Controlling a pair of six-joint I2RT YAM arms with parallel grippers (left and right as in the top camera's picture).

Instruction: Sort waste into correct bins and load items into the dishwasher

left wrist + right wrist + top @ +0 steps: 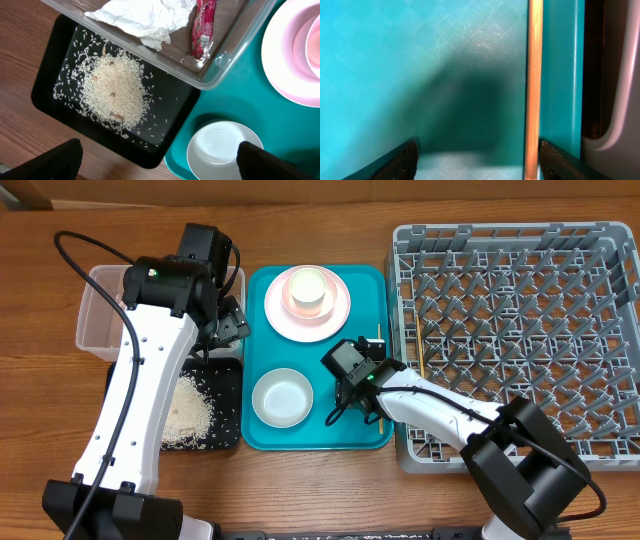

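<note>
Chopsticks look like the job in hand, judging by where your right gripper (477, 159) sits: low over the right edge of the teal tray (395, 50), fingers spread. One wooden chopstick (535, 75) lies flat between them, much nearer the right finger than the left, and nothing is pinched. That offset probably matters, because the stick lies close along the tray's raised lip, with the grey dish rack (620, 110) just beyond. A close from here would likely have to drag the stick inward first. Your right wrist view shows that tight spot but only one stick; where the second lies you cannot tell from it. Overhead adds what the wrist misses: the pink plate (275, 308) carrying a cup (308, 290) at the tray's far end, and no dishes showing in the rack. Your left gripper (160, 165) hangs wide open, holding nothing, above the bins. Its camera alone reveals the crumpled napkin (140, 17) and red wrapper (202, 27) inside the clear tub (235, 55). It also shows rice (112, 90) heaped in the black tray (170, 107) and a white bowl (222, 150) on the teal tray.
</note>
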